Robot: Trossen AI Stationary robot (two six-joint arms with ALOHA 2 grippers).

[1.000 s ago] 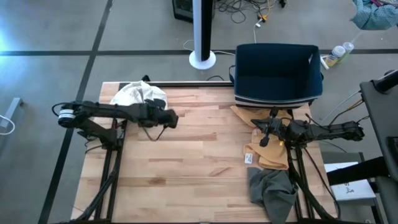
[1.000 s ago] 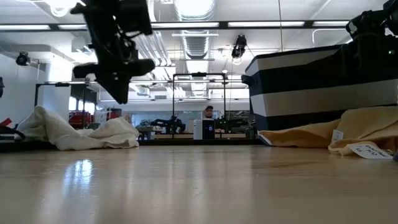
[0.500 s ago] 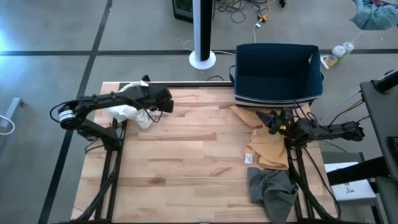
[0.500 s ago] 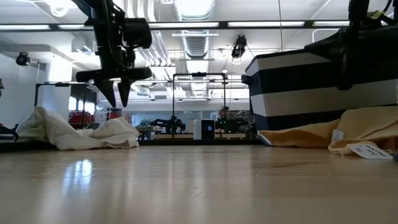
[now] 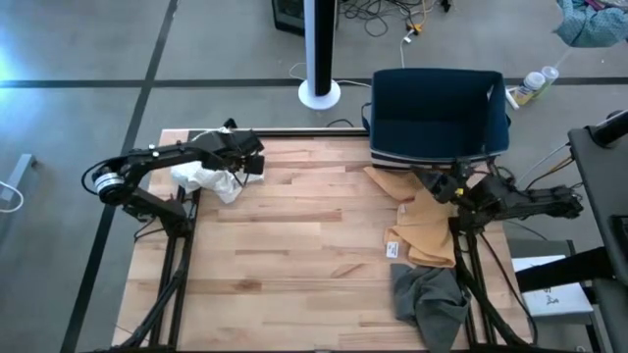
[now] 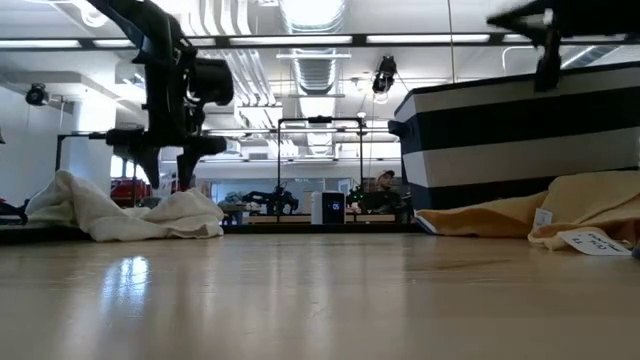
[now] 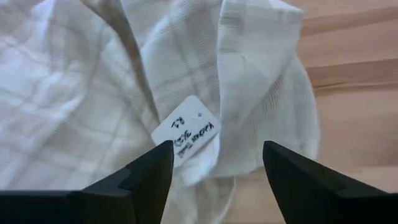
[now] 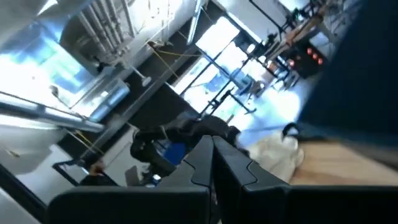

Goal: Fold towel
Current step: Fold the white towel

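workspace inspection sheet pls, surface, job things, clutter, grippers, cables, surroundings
surface: wooden table, bare in the middle
job's things: white towel crumpled at the far left corner, tag showing
clutter: tan cloth, grey cloth, dark striped bin on the right side
grippers: left gripper above the white towel, jaws open, empty; right gripper over the tan cloth, jaws shut
cables: loose on the floor beyond the table
surroundings: white post base, bottle
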